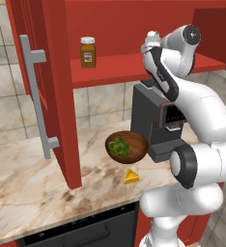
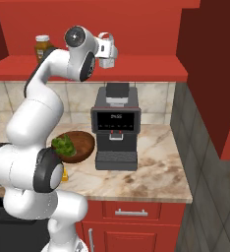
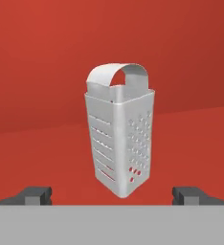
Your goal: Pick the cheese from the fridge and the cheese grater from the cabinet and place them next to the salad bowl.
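Cheese grater (image 3: 119, 131) is seen upright on the red shelf of the cabinet (image 3: 47, 158) in the hand view, centred between the two dark fingertips (image 3: 36, 195), which are spread wide apart and are not touching it; nothing is held.

From the left base view, the cabinet (image 1: 134, 65) is shown with its door (image 1: 52, 91) swung open, and a brown jar (image 1: 88, 52) is set on the shelf towards its left end. The arm is raised to the shelf's front edge. On the desk (image 1: 33, 178) below, the salad bowl (image 1: 126, 146) is placed just to the left of a dark coffee machine (image 1: 156, 120), and the cheese (image 1: 131, 177) is laid near the desk's front edge, just beside the bowl.

From the right base view, the hand (image 2: 107, 51) is held at shelf level. The salad bowl (image 2: 75, 145) is partly covered by the arm, to the left of the coffee machine (image 2: 116, 129).
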